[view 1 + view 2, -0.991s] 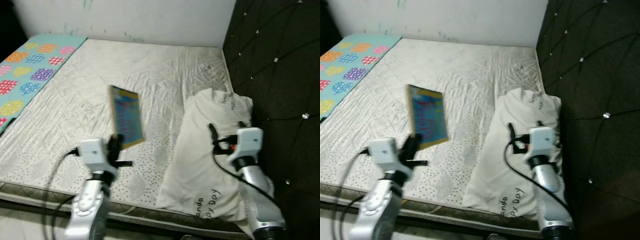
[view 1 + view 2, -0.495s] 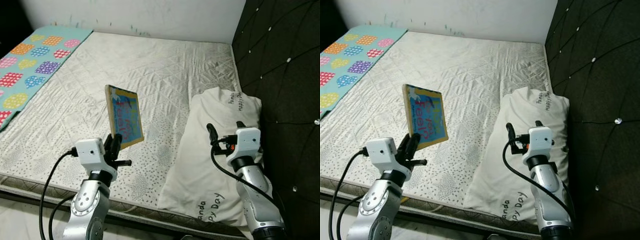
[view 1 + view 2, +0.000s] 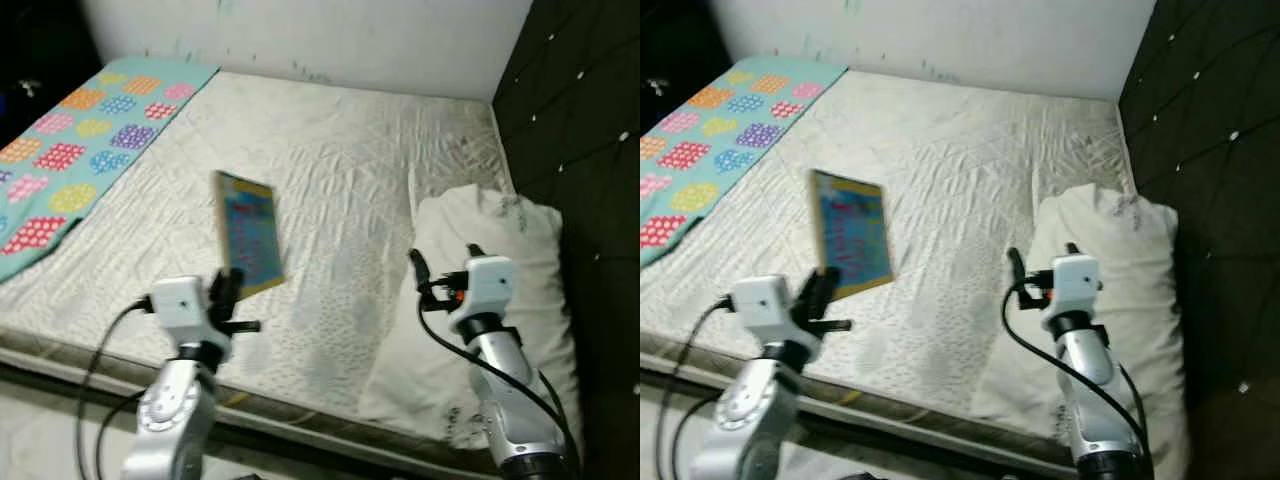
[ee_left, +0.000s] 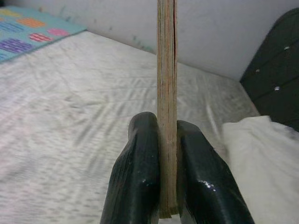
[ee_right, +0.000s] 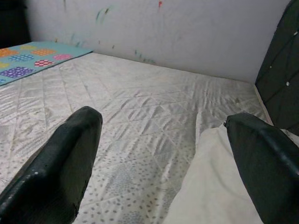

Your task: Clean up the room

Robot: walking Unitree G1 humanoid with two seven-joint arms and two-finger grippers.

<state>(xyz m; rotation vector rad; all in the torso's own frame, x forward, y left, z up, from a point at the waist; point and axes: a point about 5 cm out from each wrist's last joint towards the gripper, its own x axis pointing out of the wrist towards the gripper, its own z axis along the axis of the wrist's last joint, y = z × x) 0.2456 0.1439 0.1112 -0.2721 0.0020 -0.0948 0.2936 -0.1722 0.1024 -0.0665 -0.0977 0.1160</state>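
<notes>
The left gripper (image 3: pixel 226 290) is clamped on the lower edge of a picture book (image 3: pixel 248 234), holding it upright above the mattress (image 3: pixel 340 180); in the left wrist view both fingers (image 4: pixel 140 177) press flat against its covers. The right gripper (image 3: pixel 440 268) hovers with fingers spread wide, holding nothing, above the near edge of a white pillow (image 3: pixel 500 250) lying beside the dark tufted headboard (image 3: pixel 580 120). A turquoise patterned blanket (image 3: pixel 80 140) covers the mattress's far left side.
</notes>
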